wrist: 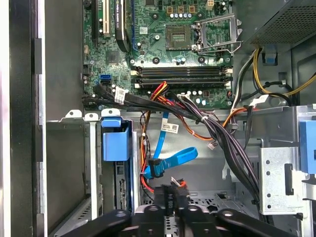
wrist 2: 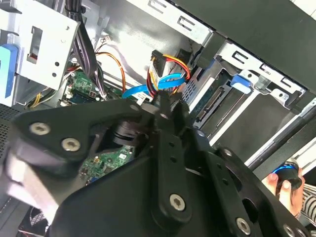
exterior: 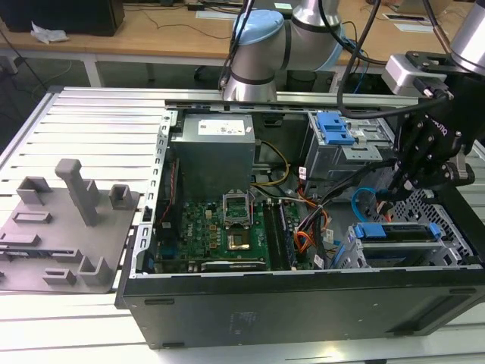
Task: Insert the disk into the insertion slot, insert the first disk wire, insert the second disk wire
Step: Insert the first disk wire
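Note:
The disk (exterior: 398, 232), silver in its blue carrier frame, lies seated in the perforated insertion slot (exterior: 447, 208) at the exterior view's right; its connector edge (wrist 2: 217, 101) faces the cables. My gripper (exterior: 413, 180) hangs just above and behind the disk. In both wrist views its black fingers (wrist: 162, 200) stand close together on a dark plug of the first disk wire (wrist 2: 159, 66), the orange, red and yellow bundle. The second disk wire (wrist: 174, 159), light blue and looped, hangs loose beside the fingertips (wrist 2: 163, 104), and shows again as a blue loop (exterior: 361, 199).
A taller grey cage with a blue latch (exterior: 333, 129) stands behind the gripper. Black cable bundles (wrist: 217, 128) cross between the motherboard (exterior: 227, 227) and the bays. A person's hand (wrist 2: 284, 183) is outside the case. A grey fixture plate (exterior: 64, 227) lies at the exterior view's left.

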